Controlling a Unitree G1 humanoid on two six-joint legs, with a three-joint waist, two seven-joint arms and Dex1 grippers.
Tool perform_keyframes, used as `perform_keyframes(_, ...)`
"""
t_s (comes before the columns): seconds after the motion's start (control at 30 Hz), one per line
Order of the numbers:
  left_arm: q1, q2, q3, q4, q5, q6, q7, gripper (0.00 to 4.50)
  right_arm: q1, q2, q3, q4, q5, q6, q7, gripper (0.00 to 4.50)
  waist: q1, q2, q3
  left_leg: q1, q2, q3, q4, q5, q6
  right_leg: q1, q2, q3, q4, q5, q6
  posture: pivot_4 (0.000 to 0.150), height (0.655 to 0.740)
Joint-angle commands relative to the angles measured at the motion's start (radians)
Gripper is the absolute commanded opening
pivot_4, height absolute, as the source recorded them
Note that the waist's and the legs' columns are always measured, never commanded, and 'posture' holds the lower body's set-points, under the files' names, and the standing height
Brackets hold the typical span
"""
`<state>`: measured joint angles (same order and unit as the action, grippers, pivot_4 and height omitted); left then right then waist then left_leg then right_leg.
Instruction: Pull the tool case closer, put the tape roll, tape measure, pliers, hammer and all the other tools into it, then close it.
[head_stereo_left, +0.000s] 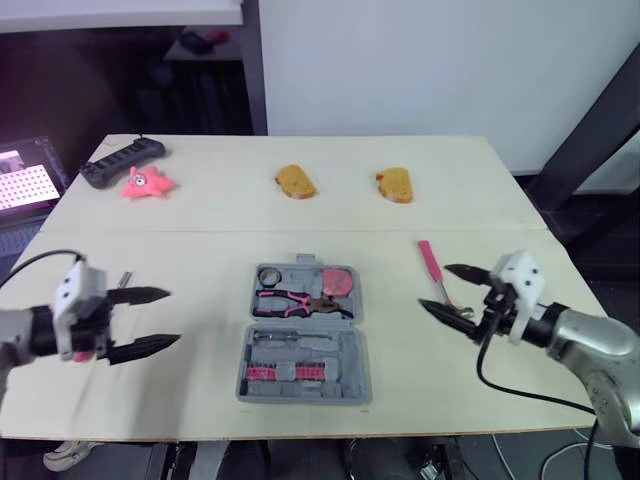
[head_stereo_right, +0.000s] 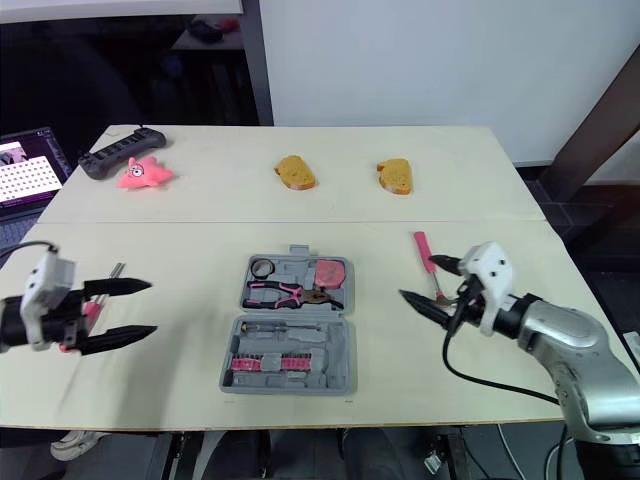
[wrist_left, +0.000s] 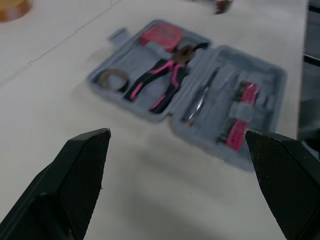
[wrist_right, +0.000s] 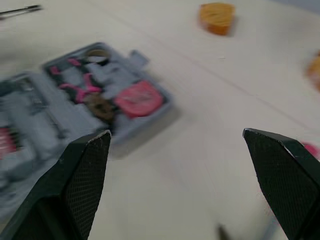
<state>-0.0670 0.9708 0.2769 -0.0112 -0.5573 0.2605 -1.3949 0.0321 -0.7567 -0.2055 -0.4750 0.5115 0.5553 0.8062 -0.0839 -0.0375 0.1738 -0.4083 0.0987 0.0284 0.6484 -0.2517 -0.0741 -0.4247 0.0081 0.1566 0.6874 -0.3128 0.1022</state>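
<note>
The grey tool case (head_stereo_left: 303, 385) lies open at the table's middle front. Its far half holds a tape roll (head_stereo_left: 268, 275), pink-handled pliers (head_stereo_left: 290, 300) and a pink tape measure (head_stereo_left: 341, 282); its near half holds pink bit racks (head_stereo_left: 272, 373). A pink-handled hammer (head_stereo_left: 431, 262) lies on the table right of the case. My right gripper (head_stereo_left: 435, 287) hovers open over the hammer's metal end, holding nothing. My left gripper (head_stereo_left: 173, 318) stands open left of the case, empty. A thin metal tool (head_stereo_left: 125, 277) lies just beyond the left gripper.
Two orange bread-like pieces (head_stereo_left: 295, 181) (head_stereo_left: 395, 185) sit at the back centre. A pink toy (head_stereo_left: 147, 183) and a black power strip (head_stereo_left: 122, 160) lie at the back left. A laptop (head_stereo_left: 25, 185) stands off the table's left edge.
</note>
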Motion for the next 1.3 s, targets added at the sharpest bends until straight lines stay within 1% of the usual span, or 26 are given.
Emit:
perform_keyframes(0.03,-0.098,0.001,-0.072,-0.056,0.001,0.03,-0.009,4.5,0.027,-0.003,0.018,-0.119,0.022,0.081,-0.057,4.48,0.006,0.0,0.0,0.0,0.0,0.0,0.0,0.0,0.0,0.0,0.0,0.0,0.0,0.0,0.0,0.15,0.708)
perform_keyframes(0.27,-0.272,-0.041,-0.189,-0.118,-0.005,0.095,0.013,4.5,0.091,0.055,-0.003,-0.187,0.005,0.141,-0.19,4.48,0.021,-0.001,0.0,-0.001,0.0,0.0,0.001,0.0,0.0,0.0,0.0,0.0,0.0,0.0,0.0,0.15,0.708)
perform_keyframes(0.37,-0.36,-0.063,-0.246,-0.171,-0.026,0.158,0.008,4.5,0.064,0.073,-0.015,-0.131,-0.067,0.191,-0.313,4.48,0.023,-0.001,0.0,-0.001,0.0,-0.001,0.002,0.0,0.0,0.0,0.0,0.0,0.0,0.0,0.0,0.15,0.708)
perform_keyframes(0.47,-0.389,-0.066,-0.269,-0.227,-0.051,0.213,0.006,4.5,-0.009,0.095,-0.025,-0.049,-0.102,0.251,-0.406,4.48,0.018,-0.001,0.0,-0.001,-0.001,0.0,0.003,0.0,0.0,0.001,0.0,0.001,0.0,0.0,0.001,0.15,0.708)
perform_keyframes(0.57,-0.385,-0.061,-0.271,-0.284,-0.073,0.259,0.016,4.5,-0.107,0.124,-0.02,0.049,-0.132,0.301,-0.475,4.48,0.013,0.0,0.0,0.0,0.0,-0.001,0.001,0.0,0.0,0.0,0.002,0.001,0.0,0.002,0.003,0.15,0.708)
perform_keyframes(0.63,-0.384,-0.061,-0.265,-0.311,-0.08,0.275,0.032,4.5,-0.164,0.132,-0.005,0.131,-0.179,0.327,-0.526,4.48,0.014,0.0,0.0,0.0,0.0,-0.002,0.001,0.0,0.0,0.0,0.003,0.001,0.001,0.002,0.003,0.15,0.708)
perform_keyframes(0.7,-0.384,-0.064,-0.257,-0.323,-0.076,0.279,0.056,4.5,-0.205,0.126,0.017,0.215,-0.207,0.322,-0.526,4.48,0.015,0.0,0.0,0.0,0.0,-0.002,0.001,0.0,0.0,0.0,0.003,0.001,0.001,0.002,0.003,0.15,0.708)
perform_keyframes(0.83,-0.355,-0.054,-0.232,-0.362,-0.082,0.298,0.096,4.5,-0.29,0.147,-0.008,0.377,-0.205,0.336,-0.527,4.48,0.016,0.001,0.0,-0.001,0.0,-0.002,0.002,0.0,0.0,0.0,0.003,0.001,0.001,0.002,0.003,0.15,0.708)
perform_keyframes(0.9,-0.335,-0.048,-0.217,-0.382,-0.086,0.306,0.114,4.5,-0.316,0.153,-0.017,0.427,-0.194,0.342,-0.517,4.48,0.016,0.001,0.001,-0.001,0.0,-0.002,0.002,0.0,0.0,0.0,0.003,0.001,0.001,0.002,0.003,0.15,0.708)
perform_keyframes(1.1,-0.287,-0.041,-0.186,-0.426,-0.094,0.327,0.158,4.5,-0.355,0.176,-0.005,0.493,-0.181,0.344,-0.484,4.48,0.014,0.002,0.001,-0.001,0.0,-0.002,0.001,0.0,0.0,0.0,0.003,0.001,0.001,0.002,0.004,0.15,0.708)
perform_keyframes(1.23,-0.255,-0.047,-0.175,-0.438,-0.095,0.334,0.185,4.5,-0.344,0.18,0.052,0.513,-0.219,0.308,-0.461,4.48,0.014,0.002,0.001,-0.001,0.0,-0.002,0.001,0.0,0.0,0.0,0.003,0.001,0.001,0.002,0.004,0.15,0.708)
perform_keyframes(1.3,-0.225,-0.039,-0.172,-0.427,-0.076,0.312,0.183,4.5,-0.348,0.197,0.053,0.535,-0.221,0.295,-0.465,4.48,0.014,0.002,0.001,-0.001,0.0,-0.002,0.001,0.0,0.0,0.0,0.003,0.001,0.001,0.002,0.004,0.15,0.708)
